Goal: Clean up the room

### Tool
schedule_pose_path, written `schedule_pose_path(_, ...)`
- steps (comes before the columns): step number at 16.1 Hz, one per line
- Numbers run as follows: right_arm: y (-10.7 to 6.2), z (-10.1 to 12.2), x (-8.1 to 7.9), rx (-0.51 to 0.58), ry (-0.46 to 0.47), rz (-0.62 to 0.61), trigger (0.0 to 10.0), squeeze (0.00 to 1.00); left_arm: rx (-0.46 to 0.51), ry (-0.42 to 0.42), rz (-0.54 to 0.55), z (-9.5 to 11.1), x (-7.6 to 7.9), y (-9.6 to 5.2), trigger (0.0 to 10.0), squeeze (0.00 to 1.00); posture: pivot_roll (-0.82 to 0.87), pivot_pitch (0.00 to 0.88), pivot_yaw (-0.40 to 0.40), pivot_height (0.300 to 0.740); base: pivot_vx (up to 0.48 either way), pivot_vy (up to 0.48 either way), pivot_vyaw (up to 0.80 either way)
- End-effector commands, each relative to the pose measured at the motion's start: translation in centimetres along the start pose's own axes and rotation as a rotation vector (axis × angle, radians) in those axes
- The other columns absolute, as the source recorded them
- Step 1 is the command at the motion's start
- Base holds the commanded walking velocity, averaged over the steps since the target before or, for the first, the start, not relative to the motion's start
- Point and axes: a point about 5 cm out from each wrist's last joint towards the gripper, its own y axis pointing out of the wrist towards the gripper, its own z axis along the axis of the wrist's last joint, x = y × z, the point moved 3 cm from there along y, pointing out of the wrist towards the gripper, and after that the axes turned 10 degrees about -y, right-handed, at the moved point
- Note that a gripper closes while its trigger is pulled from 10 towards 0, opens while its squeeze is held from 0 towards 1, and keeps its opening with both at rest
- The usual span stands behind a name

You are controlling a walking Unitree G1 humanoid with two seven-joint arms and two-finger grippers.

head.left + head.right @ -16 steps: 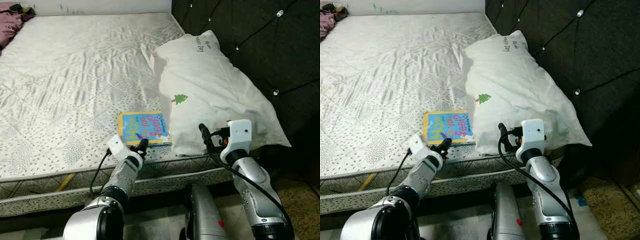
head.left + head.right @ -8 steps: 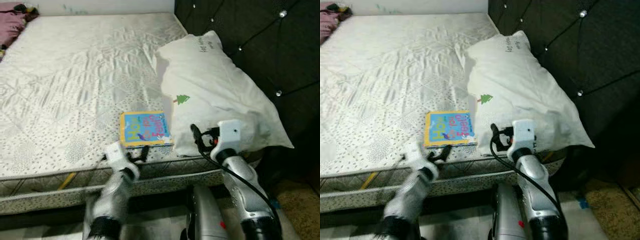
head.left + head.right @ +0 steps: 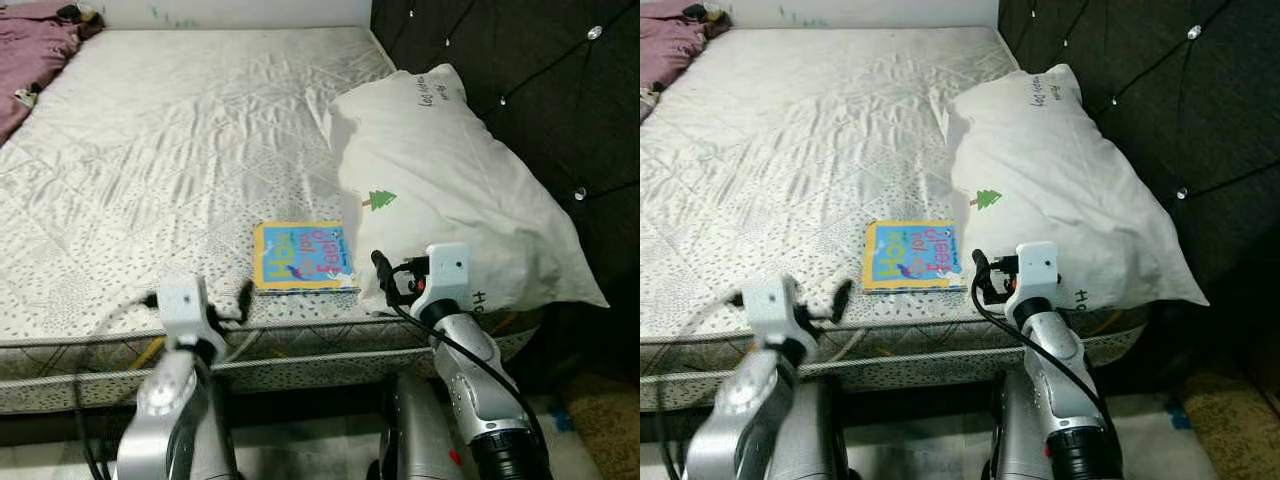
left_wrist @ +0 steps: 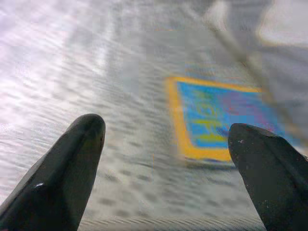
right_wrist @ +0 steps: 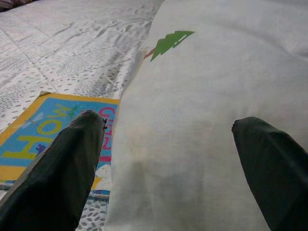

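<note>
Head views: blue, yellow-bordered book (image 3: 302, 257) flat on the mattress (image 3: 150, 160) near its front edge, just beside the white pillow (image 3: 450, 190). Left gripper (image 3: 243, 300) near the edge, short of the book.

Left wrist view: blurred; fingers (image 4: 72, 163) spread wide, holding nothing, book apparently ahead.

Right wrist view: right gripper (image 5: 168, 159) fingers wide apart, empty, facing the pillow.
</note>
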Motion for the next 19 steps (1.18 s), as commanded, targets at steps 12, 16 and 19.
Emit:
schedule_pose_path(12,1.4,2.2,0.4,0.108,0.033,-0.047,10.0,0.00,0.187,0.191,-0.164,1.7,2.5,0.7,10.0,0.00,0.05,0.010,0.018,0.508,0.000,0.000,0.00)
schedule_pose_path(16,1.7,3.1,0.6,0.134,0.055,-0.060,10.0,0.00,0.198,0.043,-0.032,0.8,1.5,-0.4,10.0,0.00,0.04,0.026,0.012,0.553,0.000,0.000,0.00)
schedule_pose_path(19,1.7,3.1,0.6,0.135,0.053,-0.057,10.0,0.00,0.217,0.074,-0.012,1.5,0.5,0.2,10.0,0.00,0.04,0.024,0.008,0.581,0.000,0.000,0.00)
